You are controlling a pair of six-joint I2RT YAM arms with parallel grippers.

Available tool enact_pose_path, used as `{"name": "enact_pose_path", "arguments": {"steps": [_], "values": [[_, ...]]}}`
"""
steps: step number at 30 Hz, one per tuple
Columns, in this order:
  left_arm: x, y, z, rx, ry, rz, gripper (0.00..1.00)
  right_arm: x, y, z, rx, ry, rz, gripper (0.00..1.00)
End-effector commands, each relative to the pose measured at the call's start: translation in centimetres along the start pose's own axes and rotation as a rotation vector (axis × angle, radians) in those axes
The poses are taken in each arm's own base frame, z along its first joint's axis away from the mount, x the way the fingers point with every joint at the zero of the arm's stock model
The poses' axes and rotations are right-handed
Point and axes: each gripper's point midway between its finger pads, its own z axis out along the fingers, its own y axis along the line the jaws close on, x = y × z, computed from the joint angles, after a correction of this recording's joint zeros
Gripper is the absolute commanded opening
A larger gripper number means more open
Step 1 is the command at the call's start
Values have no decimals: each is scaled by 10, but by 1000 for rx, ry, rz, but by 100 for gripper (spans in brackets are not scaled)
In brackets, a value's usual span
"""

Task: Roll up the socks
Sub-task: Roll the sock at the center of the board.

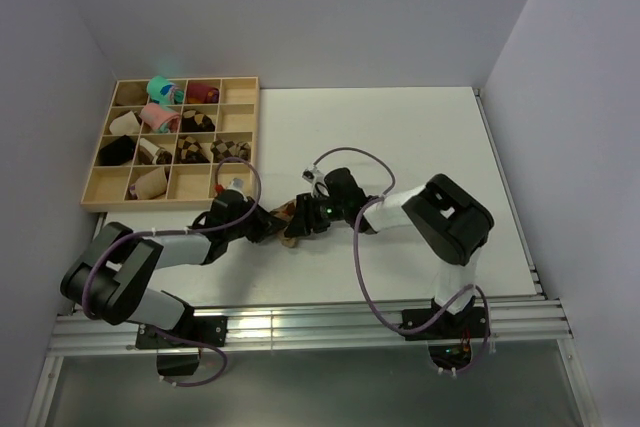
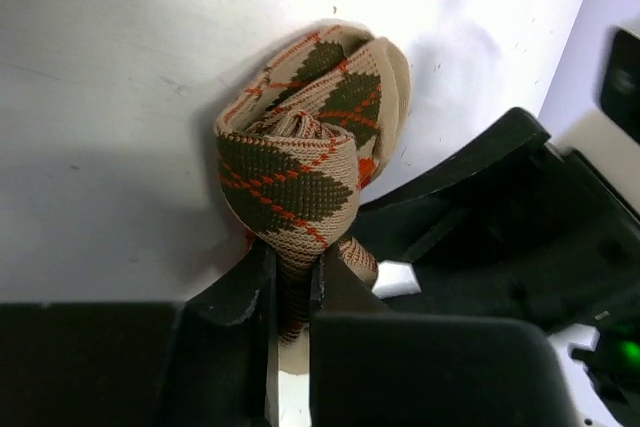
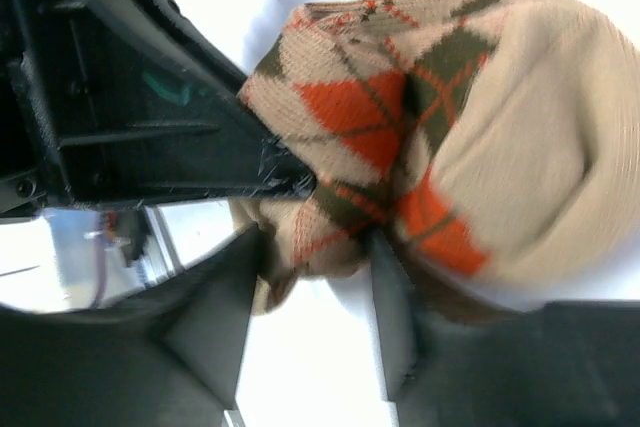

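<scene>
Step in hand: roll mostly formed, judged at tightening and securing stage. On white bench (image 1: 400,147), mid-front between both arms, lie tan knit argyle socks (image 1: 290,223) with dark brown and orange-red diamonds, wound into chunky coil. Pressed together is left tool (image 2: 290,292), pinching loose tail of fabric below coil. Spread is right tool (image 3: 315,252), fingers straddling opposite fold, apparently not clamping. Knit soft, ribbed, springy; coil likely to unwind if let go. Next move probably calls for cuff pulled over bundle with firm pinch.

White bench (image 1: 400,137), top view: a wooden compartmented tray (image 1: 150,204) lies at upper left; the bundled argyle socks (image 1: 290,235) rest at lower centre.
</scene>
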Motion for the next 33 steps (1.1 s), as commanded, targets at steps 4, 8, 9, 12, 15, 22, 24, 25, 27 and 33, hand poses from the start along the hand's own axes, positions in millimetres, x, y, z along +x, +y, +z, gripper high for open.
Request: {"name": "enact_pose_path", "arguments": {"steps": [4, 8, 9, 12, 15, 22, 24, 25, 27, 33], "values": [[10, 19, -2, -171, 66, 35, 1, -5, 7, -33, 248, -82, -201, 65], [7, 23, -6, -268, 85, 44, 1, -17, 35, -39, 374, -181, -409, 68], [8, 25, -8, -295, 92, 45, 1, -26, 36, -41, 431, -221, -440, 70], [5, 25, -10, -353, 107, 57, 1, -24, 50, -32, 483, -242, -551, 73], [5, 20, -10, -366, 132, 64, 1, -22, 53, -21, 555, -253, -640, 75], [6, 16, -10, -391, 172, 81, 1, -18, 50, -7, 644, -271, -760, 77], [6, 15, -10, -388, 176, 80, 1, -18, 46, -2, 670, -268, -774, 77], [8, 16, -10, -392, 186, 79, 1, -18, 45, -1, 682, -268, -785, 77], [8, 15, -9, -393, 193, 80, 1, -21, 39, -1, 719, -283, -794, 77], [16, 18, -9, -403, 231, 74, 1, -24, 41, 2, 725, -301, -816, 74]]}}
